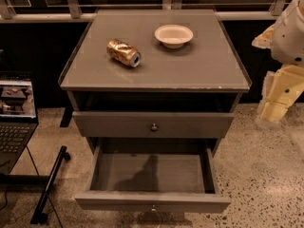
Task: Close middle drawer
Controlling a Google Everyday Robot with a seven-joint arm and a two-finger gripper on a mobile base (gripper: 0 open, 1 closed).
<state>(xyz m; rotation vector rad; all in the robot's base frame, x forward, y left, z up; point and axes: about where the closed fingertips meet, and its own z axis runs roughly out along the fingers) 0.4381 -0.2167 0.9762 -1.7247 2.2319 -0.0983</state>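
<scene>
We record a grey cabinet top (pixel 199 70) carrying two items. A crushed gold-coloured can (pixel 123 52) lies on its side left of centre with its open end toward the front right, and a shallow white bowl (pixel 174 35) stands upright toward the rear, right of the can and apart from it. We note that the cabinet stands on a speckled floor (pixel 266 175), where a black bar (pixel 50 184) also rests at the left, and that the gripper (pixel 271 112) hangs beyond the top's right edge, above the floor.
</scene>
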